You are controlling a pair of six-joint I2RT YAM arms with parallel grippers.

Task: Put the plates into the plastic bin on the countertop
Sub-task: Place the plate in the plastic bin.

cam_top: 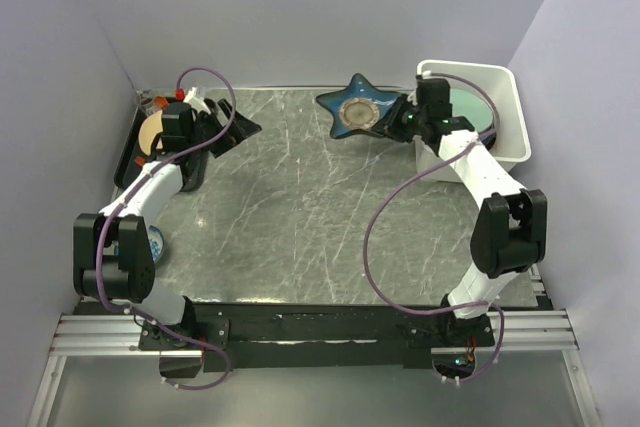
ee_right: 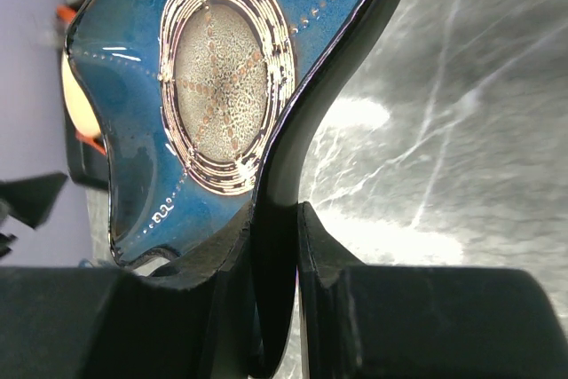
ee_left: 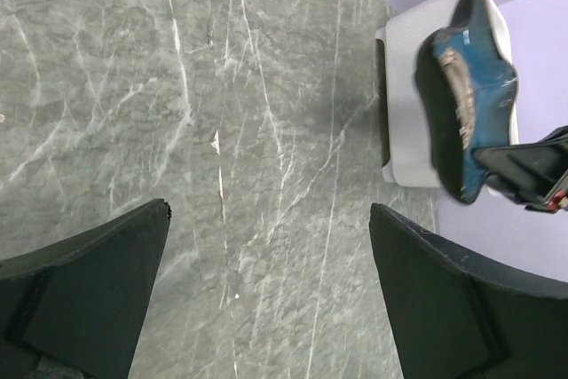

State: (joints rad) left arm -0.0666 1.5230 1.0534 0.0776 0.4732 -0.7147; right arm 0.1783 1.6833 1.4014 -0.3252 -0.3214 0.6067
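**Grey veined worktop, star plate held right next to the bin**

Lavender walls all round and a dark grey worktop [cam_top: 300, 207] with thin white veins, that's your scene. Your right pincer [cam_top: 408, 119] is clamped on the rim of a star-shaped blue plate [cam_top: 358, 113]. In the right wrist view you can see both fingers [ee_right: 222, 264] squeezed against the edge, with the glossy blue face and its speckled round centre tipped off to one side. From above, the plate sits just left of the plastic bin [cam_top: 505, 117], beside it and not inside. I can't tell for sure from these views how far it clears the surface.

The bin is in the far right corner, and it holds a teal plate [cam_top: 470, 105] lying flat.

Your left pincer [ee_left: 269, 215] is over at the far left, fingers spread wide with nothing between them but bare stone. Just beside it there's a black tray [cam_top: 128, 152] with a cream plate [cam_top: 150, 133] on it. Something orange peeks out at the tray's far end, too small to make out.
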